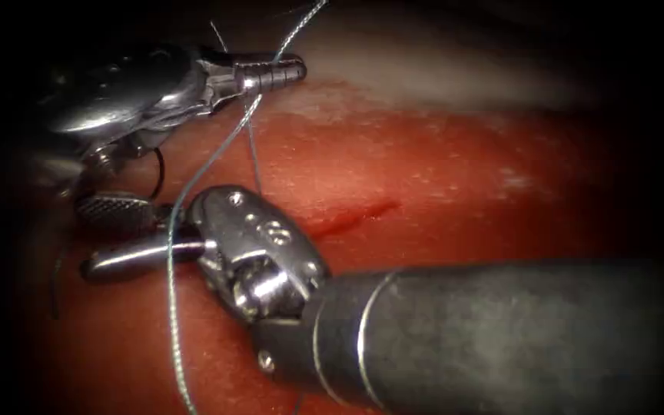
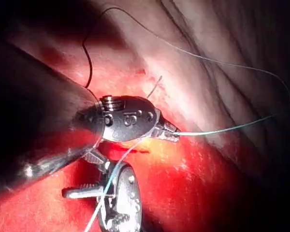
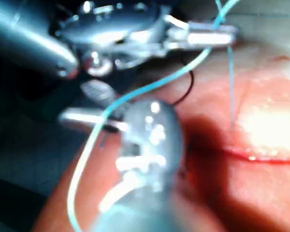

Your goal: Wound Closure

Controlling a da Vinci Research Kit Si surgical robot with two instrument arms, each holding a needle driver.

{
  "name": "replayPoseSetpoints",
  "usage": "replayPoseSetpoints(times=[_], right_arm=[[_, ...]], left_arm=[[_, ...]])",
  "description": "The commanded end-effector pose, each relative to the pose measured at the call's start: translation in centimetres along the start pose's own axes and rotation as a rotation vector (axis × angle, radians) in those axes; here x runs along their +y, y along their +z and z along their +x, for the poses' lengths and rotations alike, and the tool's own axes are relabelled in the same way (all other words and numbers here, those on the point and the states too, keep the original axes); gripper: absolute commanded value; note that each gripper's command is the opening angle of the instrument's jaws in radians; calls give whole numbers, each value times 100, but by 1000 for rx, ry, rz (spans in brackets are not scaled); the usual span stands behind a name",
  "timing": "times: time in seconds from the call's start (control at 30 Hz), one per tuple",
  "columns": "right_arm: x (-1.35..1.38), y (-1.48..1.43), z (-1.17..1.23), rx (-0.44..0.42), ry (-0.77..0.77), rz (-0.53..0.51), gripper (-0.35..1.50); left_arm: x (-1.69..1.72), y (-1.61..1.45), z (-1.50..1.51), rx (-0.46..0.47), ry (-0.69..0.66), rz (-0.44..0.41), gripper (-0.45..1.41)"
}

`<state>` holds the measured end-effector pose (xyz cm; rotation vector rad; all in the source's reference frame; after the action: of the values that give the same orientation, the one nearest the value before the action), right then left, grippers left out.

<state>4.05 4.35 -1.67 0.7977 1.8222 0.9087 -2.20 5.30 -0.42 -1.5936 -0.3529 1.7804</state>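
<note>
Steel left tool (image 1: pixel 274 74): jaws closed on thread (image 1: pixel 213 160), above tissue (image 1: pixel 463 177), left of cut (image 1: pixel 351 219). Right tool (image 1: pixel 128 234): jaws spread wide, nothing held, thread draped across them. Needle: cannot tell where; thin dark curve visible between the two tools.

The thread (image 1: pixel 194 180) runs off the endoscope view's top and bottom edges.

Left claw (image 1: pixel 290 73) behind right claw (image 1: pixel 117 234), thread (image 1: pixel 217 157) between.
</note>
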Motion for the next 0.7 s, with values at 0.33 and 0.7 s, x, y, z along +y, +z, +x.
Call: replayPoseSetpoints(times=[0.33,0.7], right_arm=[[-2,-32,26,60,26,2,89],[8,-44,41,161,37,-61,88]], left_arm=[[-11,-20,-25,25,0,10,-35],[6,-29,-33,51,-1,15,-35]])
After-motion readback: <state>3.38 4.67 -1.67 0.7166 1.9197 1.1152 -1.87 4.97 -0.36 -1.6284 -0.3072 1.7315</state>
